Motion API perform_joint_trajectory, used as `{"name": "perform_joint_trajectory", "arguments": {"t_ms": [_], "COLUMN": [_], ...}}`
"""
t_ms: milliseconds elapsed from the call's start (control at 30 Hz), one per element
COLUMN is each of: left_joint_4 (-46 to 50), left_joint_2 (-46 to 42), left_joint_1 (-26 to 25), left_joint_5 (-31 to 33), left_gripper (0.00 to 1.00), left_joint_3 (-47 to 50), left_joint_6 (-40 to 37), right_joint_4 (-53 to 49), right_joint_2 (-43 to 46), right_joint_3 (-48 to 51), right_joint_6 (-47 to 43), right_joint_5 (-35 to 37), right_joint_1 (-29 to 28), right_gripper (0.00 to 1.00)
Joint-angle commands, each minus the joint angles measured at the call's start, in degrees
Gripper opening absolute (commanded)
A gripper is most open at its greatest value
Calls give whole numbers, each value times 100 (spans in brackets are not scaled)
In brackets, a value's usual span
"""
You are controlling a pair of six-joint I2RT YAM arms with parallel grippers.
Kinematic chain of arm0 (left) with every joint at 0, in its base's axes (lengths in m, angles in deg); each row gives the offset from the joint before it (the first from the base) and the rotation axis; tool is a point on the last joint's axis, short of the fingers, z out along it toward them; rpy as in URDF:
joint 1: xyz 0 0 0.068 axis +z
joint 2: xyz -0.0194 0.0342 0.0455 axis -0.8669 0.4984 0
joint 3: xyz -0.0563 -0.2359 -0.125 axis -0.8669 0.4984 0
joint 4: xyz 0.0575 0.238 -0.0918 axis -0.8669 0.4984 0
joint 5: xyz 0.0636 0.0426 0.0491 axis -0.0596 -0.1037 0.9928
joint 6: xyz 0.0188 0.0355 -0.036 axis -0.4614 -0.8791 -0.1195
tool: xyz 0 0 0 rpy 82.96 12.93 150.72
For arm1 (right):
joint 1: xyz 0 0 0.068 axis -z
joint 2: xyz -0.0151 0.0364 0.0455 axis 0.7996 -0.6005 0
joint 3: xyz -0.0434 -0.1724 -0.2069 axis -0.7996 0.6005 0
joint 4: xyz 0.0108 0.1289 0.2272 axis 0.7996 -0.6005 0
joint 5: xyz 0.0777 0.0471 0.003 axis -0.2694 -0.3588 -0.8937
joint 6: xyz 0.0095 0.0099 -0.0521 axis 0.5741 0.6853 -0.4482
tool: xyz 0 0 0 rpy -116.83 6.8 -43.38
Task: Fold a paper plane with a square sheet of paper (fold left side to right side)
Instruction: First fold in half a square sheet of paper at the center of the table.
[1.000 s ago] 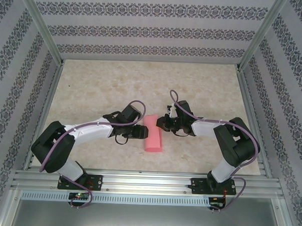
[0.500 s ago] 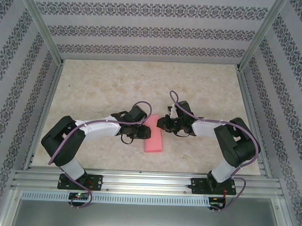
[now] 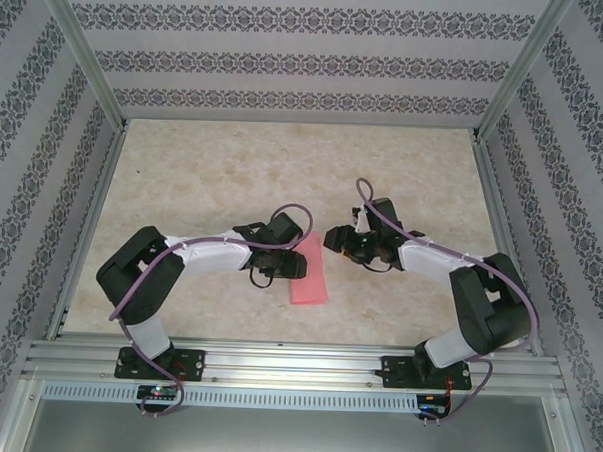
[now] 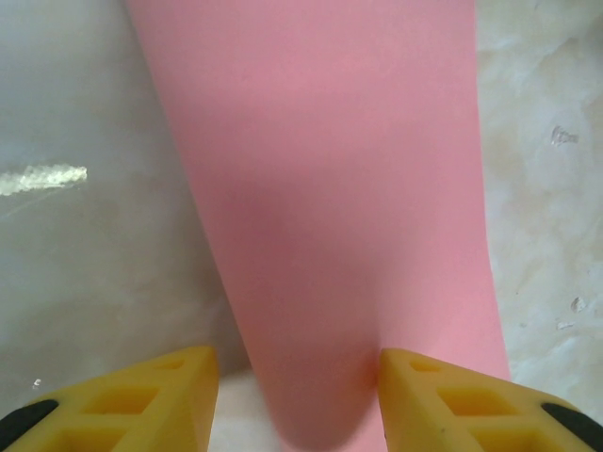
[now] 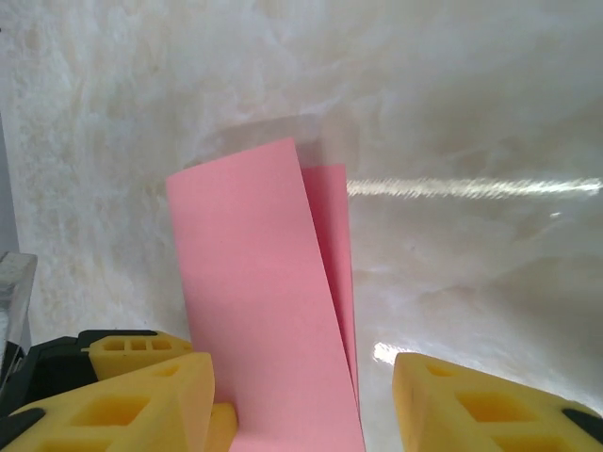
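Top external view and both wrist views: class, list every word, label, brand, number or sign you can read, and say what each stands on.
There is no readable text in any of these views.
The square sheet of paper is plain, with nothing printed on it.
The patterned walls show repeated ornament only, no letters or numbers.
The small boards below the arm bases are too small to read, if they carry any marking.

Square sheet of paper running out ahead of the left hand.
The hand's yellow fingers stand parted. The paper's rounded near end sits between them, touching the finger on the right of the view, with a sliver of gap at the other. The salmon-red paper widens away from the hand over the pale marbled table. A glare streak lies off to the left.
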Motion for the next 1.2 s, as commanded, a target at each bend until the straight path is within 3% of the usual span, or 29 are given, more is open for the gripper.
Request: {"name": "perform_joint_trajectory", "arguments": {"t_ms": [0,433,767,1167], "left_joint_4": [139,425,522,418], "left_joint_2": [151,201,194,248], "left_joint_1": [-69,-117,-175,-175], "left_joint_5": [105,79,129,278], "left_gripper": [49,42,43,46], "left_joint_3": [-159,-309,-367,-354], "left_joint_6": [39,-269,-418,-70], "right_joint_4": [-388,-384,-375,-412], "right_joint_2": [261,242,248,318], "right_joint_3": [54,169,195,239], "right_joint_6": [-267,-320,-325,-322], "right_joint_5": [335,345,327,327], "right_joint_1": [72,108,116,116], "right_gripper": [54,54,54,54]}}
